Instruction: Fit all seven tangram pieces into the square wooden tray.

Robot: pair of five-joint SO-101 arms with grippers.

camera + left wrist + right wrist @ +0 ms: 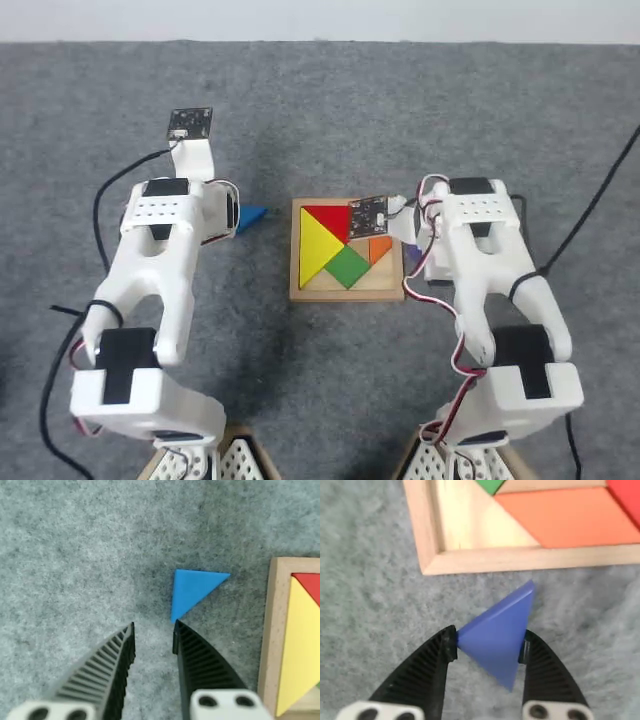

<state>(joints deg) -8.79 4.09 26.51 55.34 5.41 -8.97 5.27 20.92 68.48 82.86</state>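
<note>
From above, the square wooden tray (pixel 296 262) is lying in the middle of the grey table (pixel 300 120), between the two arms. It is holding a red triangle (pixel 325 218), a yellow triangle (pixel 315 250), a green square (pixel 347 266) and an orange piece (pixel 380 247). A light blue triangle (pixel 250 216) is lying on the table just off the tray's side, next to the left arm.

In the left wrist view, the left claw (pixel 153 627) is hovering with its fingers apart. One fingertip (pixel 177 626) is sitting right at a corner of the light blue triangle (pixel 192 590), which is lying flat, near the tray but apart from it.

In the right wrist view, the right claw (pixel 488 641) is gripping a violet-blue triangle (pixel 495 630) by two edges. The triangle is sitting outside the tray, just beside its rim (pixel 520 560).
</note>
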